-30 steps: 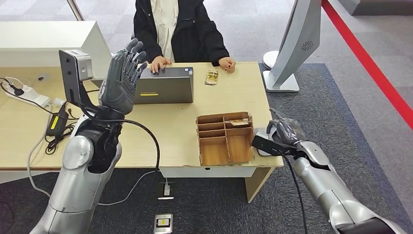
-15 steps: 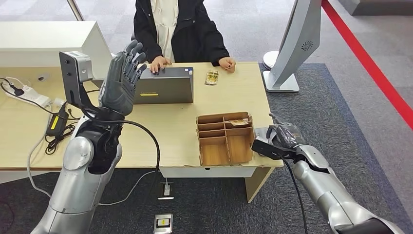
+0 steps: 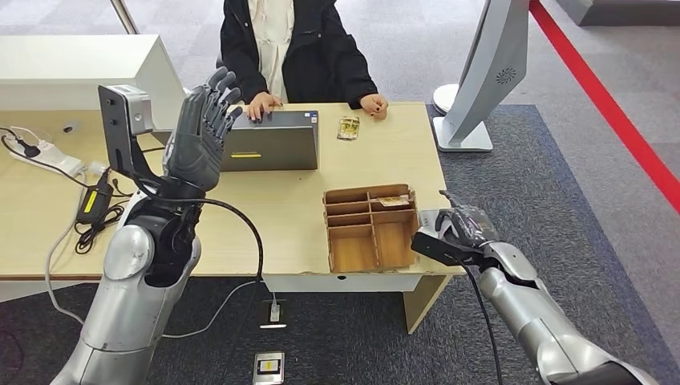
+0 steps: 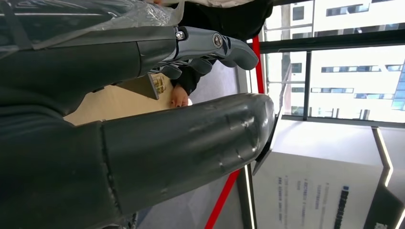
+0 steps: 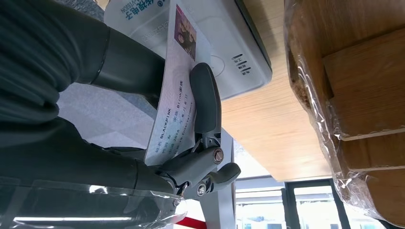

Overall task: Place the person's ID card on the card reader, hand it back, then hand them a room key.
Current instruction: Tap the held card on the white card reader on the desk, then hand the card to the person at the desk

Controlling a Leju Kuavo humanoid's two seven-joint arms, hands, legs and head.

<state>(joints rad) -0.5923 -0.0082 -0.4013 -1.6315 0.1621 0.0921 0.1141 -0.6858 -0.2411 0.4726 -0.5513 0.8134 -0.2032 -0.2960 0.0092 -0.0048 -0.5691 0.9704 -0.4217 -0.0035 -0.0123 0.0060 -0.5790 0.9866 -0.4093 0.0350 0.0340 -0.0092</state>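
Now right hand (image 3: 461,227) gripping ID card (image 5: 174,90), lowered slightly toward card reader (image 5: 224,43), left hand (image 3: 200,128) raised, fingers spread.

In the head view the robot's grey right hand (image 3: 463,224) covers most of the white flat card reader (image 3: 430,218) at the counter's near right corner, and the pale printed ID card (image 5: 175,83) it holds cannot be made out there. In the right wrist view the card's far edge is behind the thumb, its small print is partly readable, and the reader (image 5: 210,43) runs off the frame. The seated person in the black jacket (image 3: 297,48) is cut off above the shoulders. The small patterned card (image 3: 348,127) beside the grey laptop (image 3: 269,143) is too small to identify. The raised left hand (image 3: 202,132) hides the laptop's left end.
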